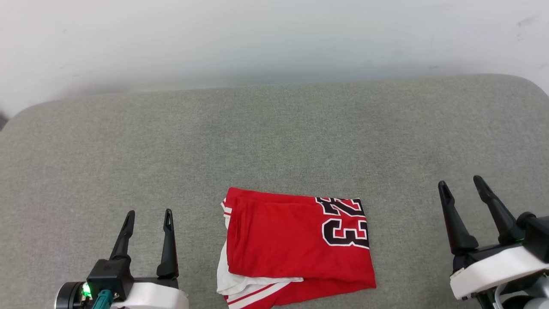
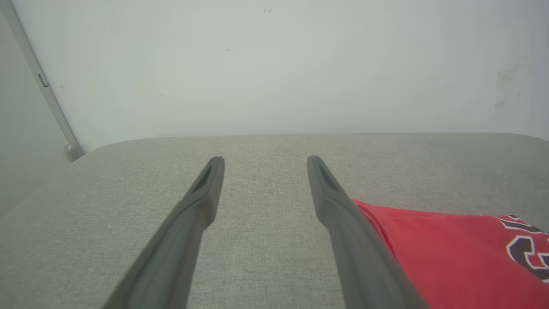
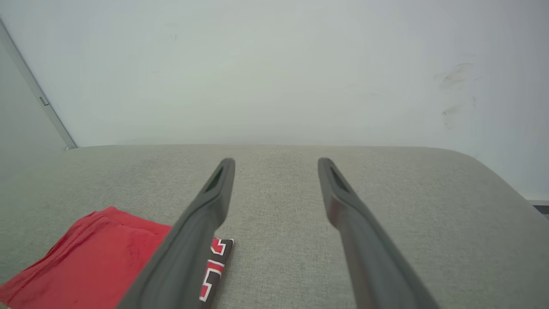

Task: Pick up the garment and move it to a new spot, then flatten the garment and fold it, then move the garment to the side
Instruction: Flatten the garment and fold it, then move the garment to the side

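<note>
Garment (image 1: 296, 246) lies folded on the grey cushion (image 1: 274, 128), with its numbers at its right end. My left gripper (image 1: 149, 213) stands left of the garment and my right gripper (image 1: 461, 182) right of it. Both are spread wide, empty and clear of the cloth.

surface: grey fabric cushion (image 1: 274, 128), rounded corners | behind: plain white wall (image 1: 274, 38), faint scuffs

Garment (image 1: 296, 244) on cushion (image 1: 274, 137), between left pincer (image 1: 149, 212) and right pincer (image 1: 459, 181), wall (image 1: 274, 38) behind
</note>
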Available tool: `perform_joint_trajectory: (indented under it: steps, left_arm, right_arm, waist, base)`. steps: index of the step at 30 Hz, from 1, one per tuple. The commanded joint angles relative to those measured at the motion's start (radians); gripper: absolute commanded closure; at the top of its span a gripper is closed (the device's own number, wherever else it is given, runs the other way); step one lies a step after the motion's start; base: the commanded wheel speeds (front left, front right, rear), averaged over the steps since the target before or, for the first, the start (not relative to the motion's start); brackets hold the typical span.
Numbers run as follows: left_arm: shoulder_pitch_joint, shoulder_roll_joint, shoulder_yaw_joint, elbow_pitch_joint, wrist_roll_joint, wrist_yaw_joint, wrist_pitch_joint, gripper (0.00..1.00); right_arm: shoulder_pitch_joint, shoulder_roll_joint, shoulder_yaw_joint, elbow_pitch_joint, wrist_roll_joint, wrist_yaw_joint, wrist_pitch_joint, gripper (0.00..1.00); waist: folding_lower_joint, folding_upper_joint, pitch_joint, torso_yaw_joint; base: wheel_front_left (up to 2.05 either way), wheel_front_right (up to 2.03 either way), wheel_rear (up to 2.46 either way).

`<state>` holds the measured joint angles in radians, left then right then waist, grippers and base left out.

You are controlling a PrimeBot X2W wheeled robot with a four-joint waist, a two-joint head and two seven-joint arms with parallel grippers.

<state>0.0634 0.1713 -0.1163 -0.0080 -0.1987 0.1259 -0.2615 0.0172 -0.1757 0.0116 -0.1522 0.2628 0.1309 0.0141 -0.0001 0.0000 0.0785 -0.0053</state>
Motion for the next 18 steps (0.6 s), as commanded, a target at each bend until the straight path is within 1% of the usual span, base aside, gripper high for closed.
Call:
perform_joint_trajectory:
  steps: [1, 11, 15, 18]
  left_arm:
    - [0.009, -0.001, 0.001, 0.003, -0.005, -0.002, -0.005, 0.00]
    - [-0.022, -0.015, 0.003, -0.003, 0.002, -0.010, -0.005, 0.00]
    - [-0.035, -0.024, 0.012, -0.015, 0.007, -0.011, -0.005, 0.00]
    - [-0.050, -0.033, 0.018, -0.024, 0.012, -0.015, -0.005, 0.00]
  right_arm:
    - [0.015, 0.006, -0.001, -0.009, -0.003, 0.000, 0.003, 0.00]
    - [0.039, 0.026, -0.025, -0.049, 0.005, 0.000, 0.023, 0.00]
    - [0.049, 0.027, -0.049, -0.048, 0.041, 0.000, 0.039, 0.00]
    - [0.050, 0.017, -0.082, -0.033, 0.109, 0.000, 0.074, 0.00]
  waist:
    - [0.0001, 0.0000, 0.000, 0.002]
    - [0.0001, 0.0000, 0.010, 0.010]
    - [0.0001, 0.0000, 0.018, 0.020]
    - [0.0001, 0.0000, 0.028, 0.032]
  base:
    - [0.00, 0.00, 0.00]
    - [0.00, 0.00, 0.00]
    - [0.00, 0.00, 0.00]
    - [0.00, 0.00, 0.00]
